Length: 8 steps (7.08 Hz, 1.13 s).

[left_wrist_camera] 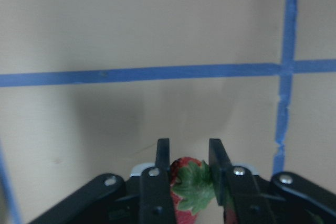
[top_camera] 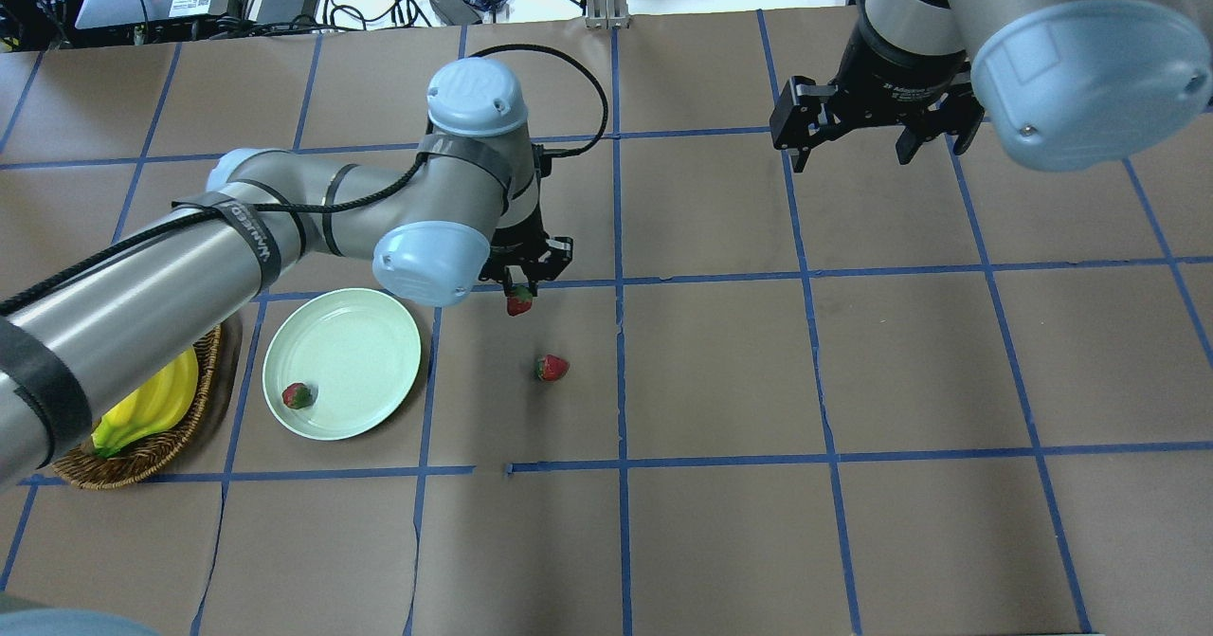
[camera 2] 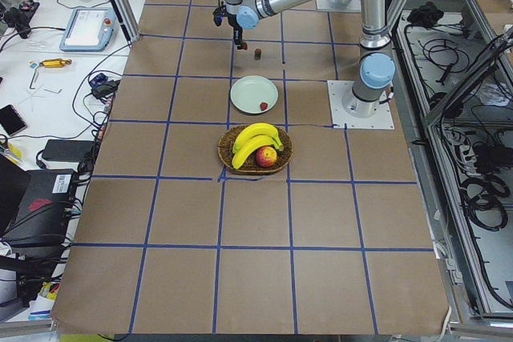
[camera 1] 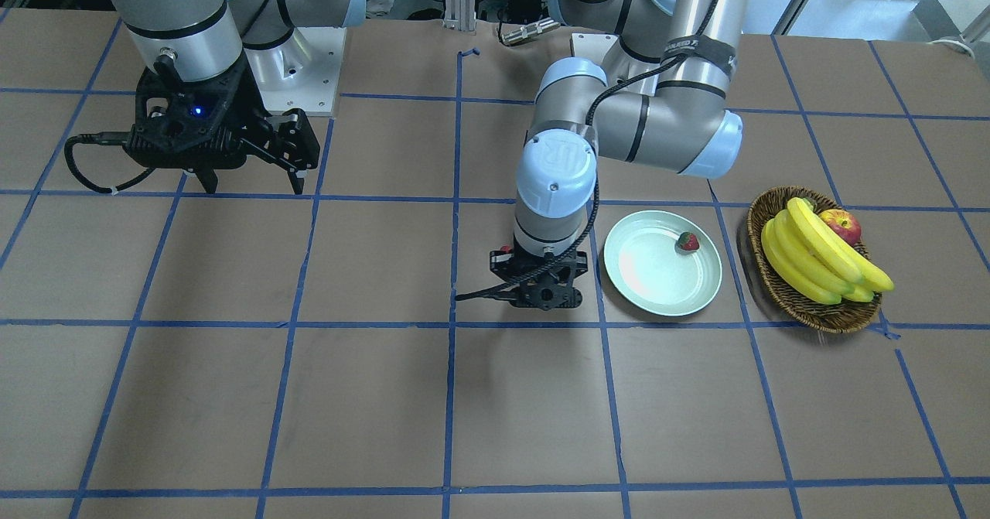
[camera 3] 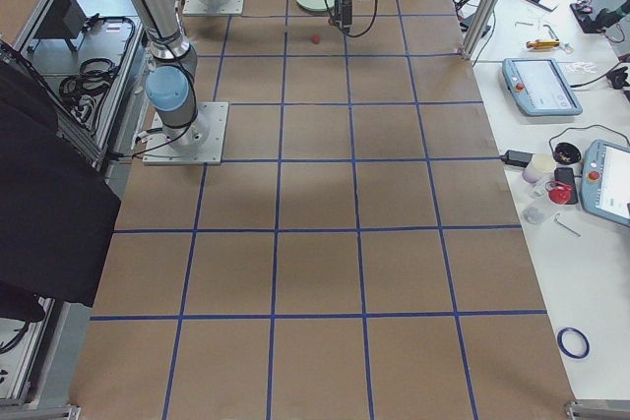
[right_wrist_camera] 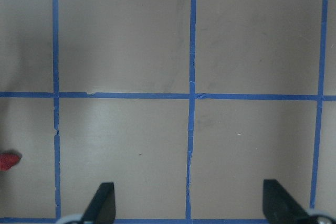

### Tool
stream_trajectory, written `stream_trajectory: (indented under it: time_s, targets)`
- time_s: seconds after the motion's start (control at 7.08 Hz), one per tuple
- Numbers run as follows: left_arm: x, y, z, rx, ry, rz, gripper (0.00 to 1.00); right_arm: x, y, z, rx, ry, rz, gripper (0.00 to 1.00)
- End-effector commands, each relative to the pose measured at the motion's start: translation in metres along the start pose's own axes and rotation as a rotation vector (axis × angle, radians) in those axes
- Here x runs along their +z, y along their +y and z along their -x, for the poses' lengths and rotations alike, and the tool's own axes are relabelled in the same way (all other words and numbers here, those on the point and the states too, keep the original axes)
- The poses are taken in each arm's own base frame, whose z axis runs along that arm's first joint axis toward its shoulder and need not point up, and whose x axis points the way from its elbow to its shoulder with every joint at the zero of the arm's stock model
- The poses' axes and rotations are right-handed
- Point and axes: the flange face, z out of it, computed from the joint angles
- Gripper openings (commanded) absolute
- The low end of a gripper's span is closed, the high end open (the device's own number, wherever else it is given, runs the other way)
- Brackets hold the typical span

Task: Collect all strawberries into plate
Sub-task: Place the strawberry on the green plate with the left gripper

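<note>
Left claw (top_camera: 519, 287) sits centre-left in the overhead view, just right of the plate (top_camera: 379, 328), pointing down. It is clamped on the first strawberry (top_camera: 518, 305). The left wrist view shows both fingers (left_wrist_camera: 163, 156) pressed against the red body, with the green top facing the camera (can't tell whether the berry touches the bench).

Second strawberry (top_camera: 297, 395) lies inside the plate, near the lower-left rim in the overhead view and at the plate's upper right in the front-facing view. It's resting on the plate floor, apart from the claw.

Third strawberry (top_camera: 552, 368) lies loose on the bench (top_camera: 853, 380), below and slightly right of the left claw in the overhead view. It's apart from the plate and near the vertical tape line (top_camera: 621, 380) at mid-frame.

Right claw (top_camera: 853, 154) hangs at the upper right of the overhead view, well apart from plate and berries. Jaws are spread wide with nothing between them. Its wrist view shows only bench between the two fingers, plus a red sliver at the left edge, cut off by the frame.

Wicker basket (top_camera: 142, 456) sits at the lower-left edge of the overhead view, beside the plate and partly under the left arm (top_camera: 190, 266). It holds bananas (camera 1: 812, 260) and an apple (camera 1: 841, 225).
</note>
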Motion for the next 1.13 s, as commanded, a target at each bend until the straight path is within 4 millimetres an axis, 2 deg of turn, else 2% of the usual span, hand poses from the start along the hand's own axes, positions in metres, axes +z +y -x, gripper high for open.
stream_trajectory:
  time_s: [0.0, 0.28, 0.42, 0.56, 0.71, 0.85, 0.99]
  targets:
    - [-0.003, 0.004, 0.089, 0.061, -0.035, 0.078, 0.09, 0.001, 0.0, 0.0, -0.001, 0.0, 0.002, 1.0]
    - [0.027, 0.024, 0.182, 0.106, -0.079, 0.166, 0.08, 0.0, -0.001, 0.0, 0.001, 0.0, 0.001, 1.0]
    - [0.043, 0.036, 0.204, 0.105, -0.057, 0.204, 0.09, 0.0, -0.001, 0.0, 0.001, 0.0, -0.001, 1.0]
    - [0.056, 0.044, 0.204, 0.099, -0.05, 0.214, 0.1, 0.0, -0.001, 0.0, 0.001, 0.0, -0.001, 1.0]
    - [0.07, 0.052, 0.201, 0.102, -0.043, 0.242, 0.78, 0.0, -0.001, 0.0, 0.001, 0.0, -0.001, 1.0]
    - [0.069, 0.052, 0.2, 0.1, -0.042, 0.24, 1.0, 0.0, -0.001, 0.0, 0.001, 0.0, -0.001, 1.0]
    - [0.063, 0.048, 0.195, 0.092, -0.052, 0.219, 1.0, -0.001, -0.001, 0.0, 0.001, 0.0, -0.002, 1.0]
